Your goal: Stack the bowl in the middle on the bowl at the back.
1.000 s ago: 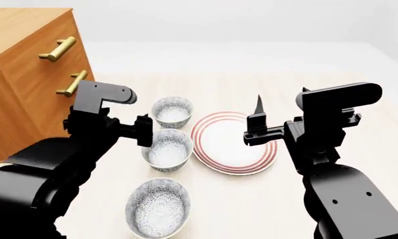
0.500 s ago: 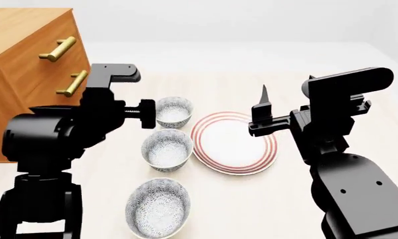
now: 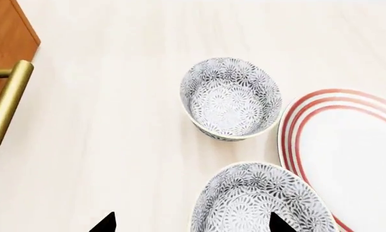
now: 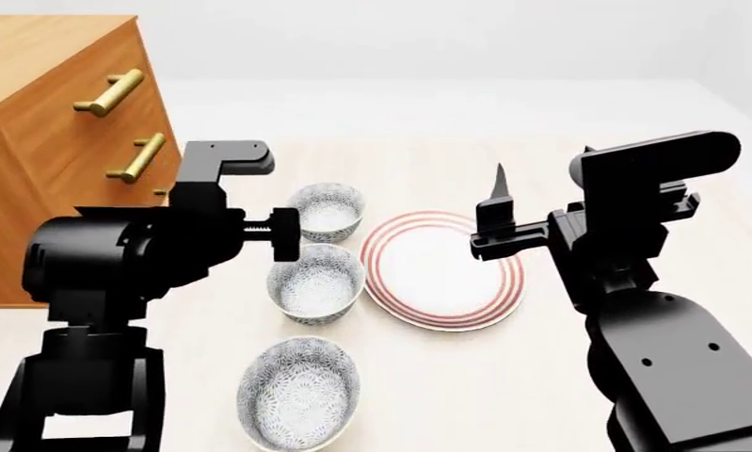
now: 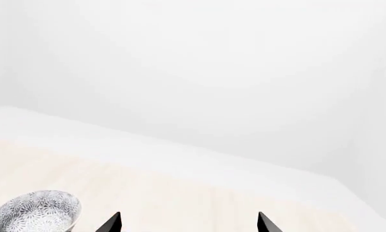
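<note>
**The bowl in the middle: left arm repositioned above it, grasp not yet made**

The bowl in the middle (image 4: 315,283) is seated upright on the worktop (image 4: 502,377), in a front-to-back row of three look-alike speckled bowls. The following is noted from left to right in the head view.

1. A wooden drawer cabinet (image 4: 49,141) with brass handles is located at the far left.
2. The left gripper (image 4: 285,235) is held above the worktop, just beside the gap between the bowl in the middle and the bowl at the back (image 4: 327,211). One second ago it was lower, against the left rim of the middle bowl; half a second ago it had been raised beside the back bowl; it has now been brought partway back. In the left wrist view the fingers (image 3: 106,223) are seen spread, with nothing between them, and the middle bowl's rim (image 3: 264,203) lies partly within their span.
3. The near bowl (image 4: 297,392) is untouched at the front.
4. A red-ringed plate (image 4: 442,269) lies just beside the middle and back bowls.
5. The right gripper (image 4: 491,221) is held above the plate, raised slightly over the last second. Its fingers are seen spread and empty in the right wrist view.

No bowl has been moved. The shift is judged to be an alignment step: a descent over the middle bowl's rim would still be required before lifting.
</note>
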Motion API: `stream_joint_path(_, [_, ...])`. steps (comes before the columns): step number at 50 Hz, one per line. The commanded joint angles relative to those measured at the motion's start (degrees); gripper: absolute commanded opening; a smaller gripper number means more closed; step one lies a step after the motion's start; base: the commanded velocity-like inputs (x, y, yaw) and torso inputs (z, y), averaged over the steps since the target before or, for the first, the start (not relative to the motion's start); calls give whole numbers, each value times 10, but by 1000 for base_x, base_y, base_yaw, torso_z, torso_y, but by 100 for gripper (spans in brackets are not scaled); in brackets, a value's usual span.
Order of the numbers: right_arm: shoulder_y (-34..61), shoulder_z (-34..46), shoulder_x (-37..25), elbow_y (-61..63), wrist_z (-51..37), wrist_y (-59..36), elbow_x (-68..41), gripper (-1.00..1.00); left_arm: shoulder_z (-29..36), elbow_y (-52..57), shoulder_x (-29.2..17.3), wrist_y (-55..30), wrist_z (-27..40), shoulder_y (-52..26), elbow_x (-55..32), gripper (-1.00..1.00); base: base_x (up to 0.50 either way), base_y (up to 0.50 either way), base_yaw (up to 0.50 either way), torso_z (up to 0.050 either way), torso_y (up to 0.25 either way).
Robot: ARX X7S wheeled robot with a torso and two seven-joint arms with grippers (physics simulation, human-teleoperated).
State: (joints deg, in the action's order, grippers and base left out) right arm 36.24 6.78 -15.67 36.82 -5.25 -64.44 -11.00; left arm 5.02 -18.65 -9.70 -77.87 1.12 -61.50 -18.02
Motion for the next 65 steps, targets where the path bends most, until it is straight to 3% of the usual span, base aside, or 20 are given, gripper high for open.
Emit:
stream_joint_path(1, [-3,2,0,-7,-3,7,0,100,6,-9,2,-5,3,6,-3,100,0,0,0,0,0])
stream_joint_path(32, [0,11,-5,-9,-11,5,-2,100,-68,-56,11,-2,27,19,-22,100,0,0,0,0,0])
stream_joint_path(65, [1,17,-5,-31,-15,15,-8,100,-39,-162,17,74,18,19,-11,100,0,0,0,0,0])
